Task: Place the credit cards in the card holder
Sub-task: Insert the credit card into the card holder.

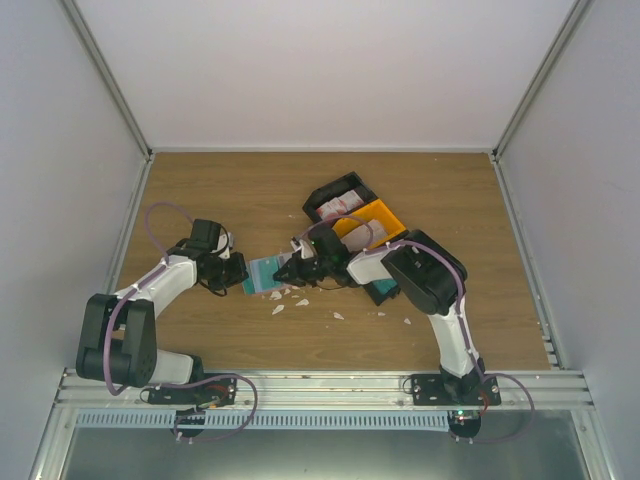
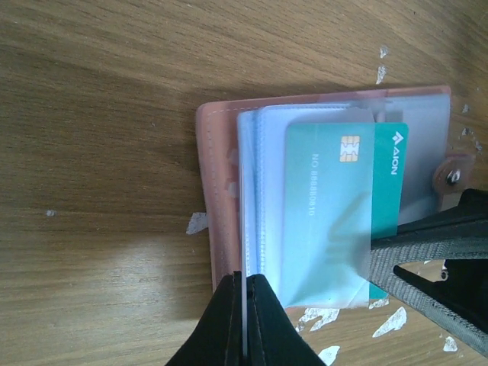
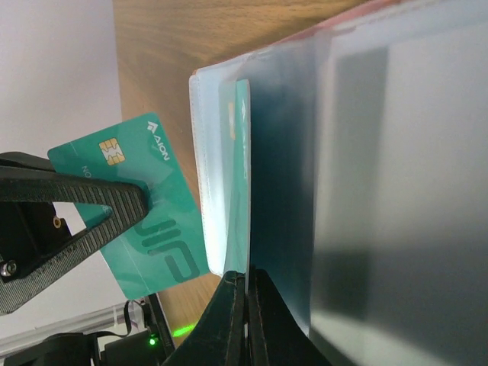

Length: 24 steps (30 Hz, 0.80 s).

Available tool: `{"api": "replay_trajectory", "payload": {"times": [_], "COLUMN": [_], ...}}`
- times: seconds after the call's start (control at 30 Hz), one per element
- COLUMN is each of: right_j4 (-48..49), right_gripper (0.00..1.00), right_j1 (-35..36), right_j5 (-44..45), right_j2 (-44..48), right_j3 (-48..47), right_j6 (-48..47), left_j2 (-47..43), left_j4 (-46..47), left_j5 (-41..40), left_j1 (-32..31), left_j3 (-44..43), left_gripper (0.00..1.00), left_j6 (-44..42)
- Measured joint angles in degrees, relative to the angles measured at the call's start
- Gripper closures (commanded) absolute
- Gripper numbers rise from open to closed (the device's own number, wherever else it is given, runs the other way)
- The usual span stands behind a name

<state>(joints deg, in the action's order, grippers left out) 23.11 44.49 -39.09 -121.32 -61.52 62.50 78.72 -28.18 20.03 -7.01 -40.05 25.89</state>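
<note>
The card holder (image 1: pixel 262 278) lies open on the table, salmon cover (image 2: pixel 217 191) down and clear sleeves (image 3: pixel 366 152) up. One teal credit card (image 2: pixel 389 198) lies flat, partly inside a sleeve. My right gripper (image 3: pixel 245 278) is shut on its protruding end, its finger (image 2: pixel 427 242) reaching in from the right. My left gripper (image 2: pixel 244 284) points down, shut on a second teal card (image 3: pixel 152 252) standing on edge. Its finger (image 3: pixel 99 200) crosses the card's face. That card's edge (image 2: pixel 244 198) runs along the sleeves' left side. Whether it is inside a pocket I cannot tell.
A black bin (image 1: pixel 340 197) and an orange bin (image 1: pixel 368 222) holding pale cards stand just behind the right arm. Another black bin (image 1: pixel 382 291) sits under that arm. White torn scraps (image 1: pixel 300 302) litter the wood near the holder. Enclosure walls ring the table.
</note>
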Motion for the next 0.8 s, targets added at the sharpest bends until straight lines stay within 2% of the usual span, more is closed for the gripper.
{"api": "replay_trajectory", "payload": {"times": [0.47, 0.8], "right_j4": [0.8, -5.0], "right_gripper": [0.99, 0.99], "right_j1": [1.1, 1.0], "right_j5": [0.0, -1.6], "right_j2": [-1.8, -3.6], "right_j3": [-2.4, -7.0], "right_j6": [1.0, -4.1], "left_j2": [0.1, 0.1], "left_j4": [0.1, 0.0], "left_j5": [0.4, 0.3], "left_j1": [0.0, 0.0], "left_j3": [0.0, 0.0], "left_gripper": [1.00, 1.00], "left_j6": [0.0, 0.0]}}
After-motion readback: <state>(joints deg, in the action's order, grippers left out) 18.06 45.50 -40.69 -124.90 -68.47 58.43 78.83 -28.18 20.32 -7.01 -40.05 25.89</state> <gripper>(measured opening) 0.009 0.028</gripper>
